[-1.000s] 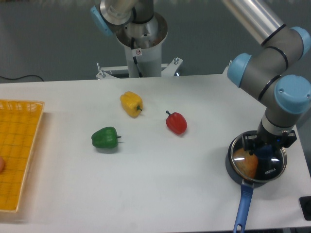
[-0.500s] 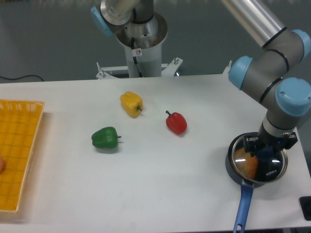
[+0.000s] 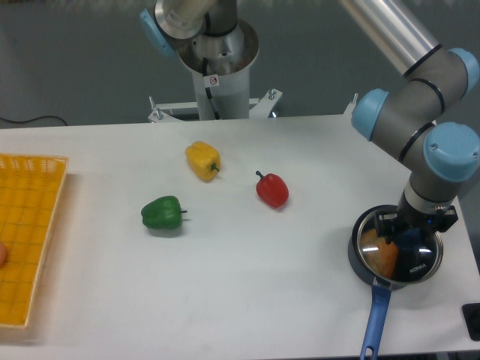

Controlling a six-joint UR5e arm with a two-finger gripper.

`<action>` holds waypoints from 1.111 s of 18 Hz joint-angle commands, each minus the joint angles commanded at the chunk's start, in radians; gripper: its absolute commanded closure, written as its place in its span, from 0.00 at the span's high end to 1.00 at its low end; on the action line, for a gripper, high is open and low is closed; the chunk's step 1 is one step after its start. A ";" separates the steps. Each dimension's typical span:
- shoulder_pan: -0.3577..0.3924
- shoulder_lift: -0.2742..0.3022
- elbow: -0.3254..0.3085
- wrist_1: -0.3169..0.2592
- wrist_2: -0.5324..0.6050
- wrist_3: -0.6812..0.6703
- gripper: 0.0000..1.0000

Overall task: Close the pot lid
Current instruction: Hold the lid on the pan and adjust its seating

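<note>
Table [image 3: 247, 262] edge beside lidded pot [image 3: 358, 264]

At lower right, the gripper [image 3: 409, 232] covers the lid's [image 3: 401, 251] knob, so whether the fingers clamp it cannot be told. The pot [image 3: 360, 264] shows only as a dark edge under the lid, and its handle [image 3: 373, 319] runs off the bottom edge. The lid's white lettering reads "KONKA". The basket [image 3: 30, 232] is cut by the left edge.
</note>
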 joint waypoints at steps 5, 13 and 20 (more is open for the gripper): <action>-0.003 0.000 -0.006 0.002 0.000 0.003 0.56; -0.003 0.003 -0.020 0.002 0.000 0.008 0.56; 0.005 0.021 -0.021 -0.003 0.005 0.026 0.56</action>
